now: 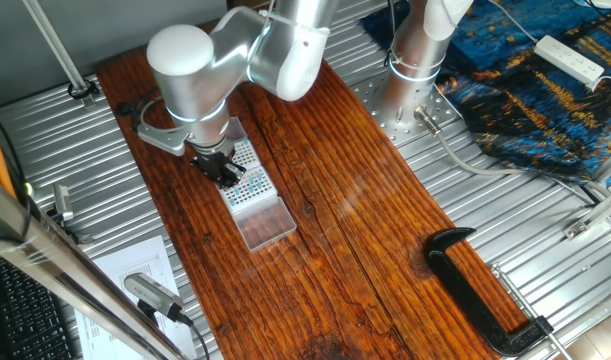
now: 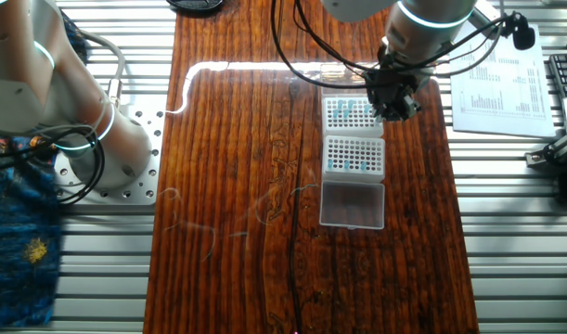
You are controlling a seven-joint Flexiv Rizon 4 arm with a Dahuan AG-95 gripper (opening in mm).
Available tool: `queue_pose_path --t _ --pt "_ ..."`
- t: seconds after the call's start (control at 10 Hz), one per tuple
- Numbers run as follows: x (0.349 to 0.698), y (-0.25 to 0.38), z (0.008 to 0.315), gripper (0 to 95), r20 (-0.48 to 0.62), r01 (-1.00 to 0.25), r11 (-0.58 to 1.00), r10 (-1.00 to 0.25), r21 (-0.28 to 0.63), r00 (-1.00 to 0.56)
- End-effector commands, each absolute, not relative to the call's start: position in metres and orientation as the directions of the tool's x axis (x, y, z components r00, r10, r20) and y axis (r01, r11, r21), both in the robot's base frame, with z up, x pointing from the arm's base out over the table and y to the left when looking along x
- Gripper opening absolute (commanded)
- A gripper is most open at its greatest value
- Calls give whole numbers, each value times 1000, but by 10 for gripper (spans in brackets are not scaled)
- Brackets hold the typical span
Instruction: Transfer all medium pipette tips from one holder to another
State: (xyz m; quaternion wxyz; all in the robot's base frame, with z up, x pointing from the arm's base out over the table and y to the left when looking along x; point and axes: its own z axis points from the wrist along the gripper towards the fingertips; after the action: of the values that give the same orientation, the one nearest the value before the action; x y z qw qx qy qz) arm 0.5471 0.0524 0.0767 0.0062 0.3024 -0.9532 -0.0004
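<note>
Two white tip holders lie end to end on the wooden board. Teal medium pipette tips [image 2: 342, 106] show as dots in the holder [image 2: 348, 114] farthest from the lid, and a few more tips [image 2: 333, 164] stand in the holder [image 2: 354, 155] next to the lid. In one fixed view the holders [image 1: 249, 181] and their tips [image 1: 247, 186] are partly hidden by the arm. My gripper [image 2: 393, 109] [image 1: 226, 172] hangs low over the paper-side edge of the holder farthest from the lid. Its dark fingers are close together; whether they hold a tip is not visible.
A clear plastic lid [image 2: 352, 204] [image 1: 264, 223] lies flat just beyond the holders. A black clamp [image 1: 482, 288] grips the board's edge. Printed paper [image 2: 501, 83] sits on the metal table beside the board. The arm's base [image 2: 97, 153] stands at the board's other side.
</note>
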Motion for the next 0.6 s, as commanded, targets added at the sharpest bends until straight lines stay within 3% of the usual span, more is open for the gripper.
queue_pose_path --t 0.1,0.6 --pt "547 52 81 0 10 -577 817 -577 9 -817" --pt "547 51 126 0 28 -575 818 -575 14 -817"
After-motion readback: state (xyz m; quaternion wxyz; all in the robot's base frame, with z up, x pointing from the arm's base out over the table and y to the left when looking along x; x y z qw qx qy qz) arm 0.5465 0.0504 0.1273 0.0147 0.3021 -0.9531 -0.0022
